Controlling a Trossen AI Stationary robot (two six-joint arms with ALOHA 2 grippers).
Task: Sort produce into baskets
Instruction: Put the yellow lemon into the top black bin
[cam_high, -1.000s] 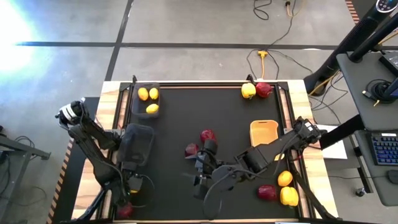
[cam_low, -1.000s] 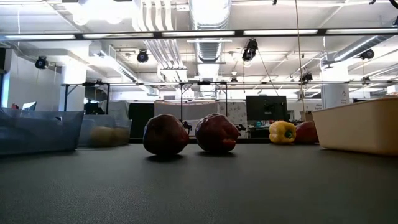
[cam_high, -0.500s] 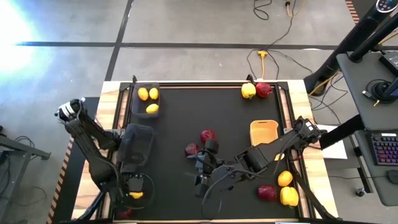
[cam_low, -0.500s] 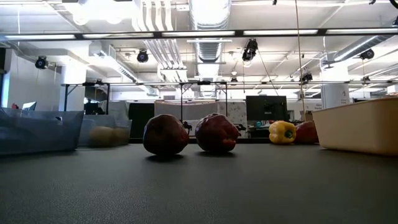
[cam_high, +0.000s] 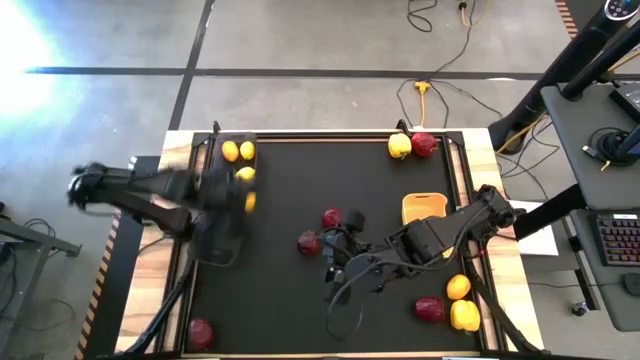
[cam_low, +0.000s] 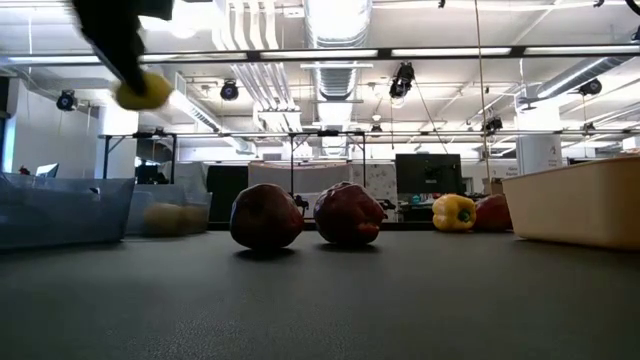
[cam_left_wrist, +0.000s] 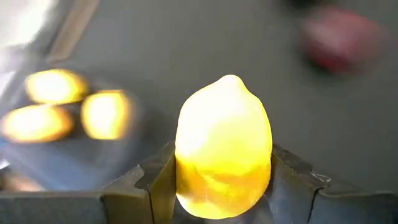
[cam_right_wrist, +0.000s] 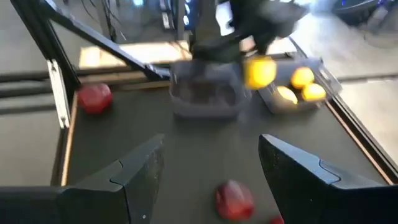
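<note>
My left gripper (cam_left_wrist: 222, 186) is shut on a yellow lemon (cam_left_wrist: 224, 146) and holds it high over the table's left side, above the near grey-blue plastic basket (cam_high: 220, 232); in the low view the lemon (cam_low: 143, 91) hangs well up. The far plastic basket (cam_high: 237, 162) holds three lemons. My right gripper (cam_right_wrist: 211, 177) stands open near mid-table, beside two dark red pieces (cam_high: 333, 218) (cam_high: 308, 241) that rest on the mat. The orange-tan basket (cam_high: 424, 212) sits to the right. My left gripper pinches the lemon between its two fingers, one on each side of its lower half (cam_left_wrist: 186, 183). The lemon's pointed end faces away from the wrist. It is lifted clear of the table and baskets.
A yellow pepper (cam_high: 399, 146) and a red piece (cam_high: 424, 144) lie at the far right. An orange piece (cam_high: 458, 288), a yellow one (cam_high: 464, 315) and a red one (cam_high: 430, 309) lie at the near right. Another red piece (cam_high: 201, 333) lies near left.
My left gripper has shut on the lemon at the near left, lifted it clear of the mat and swung fast toward the far edge, over the plastic baskets. My right gripper has shifted slightly toward the far edge, still open.
</note>
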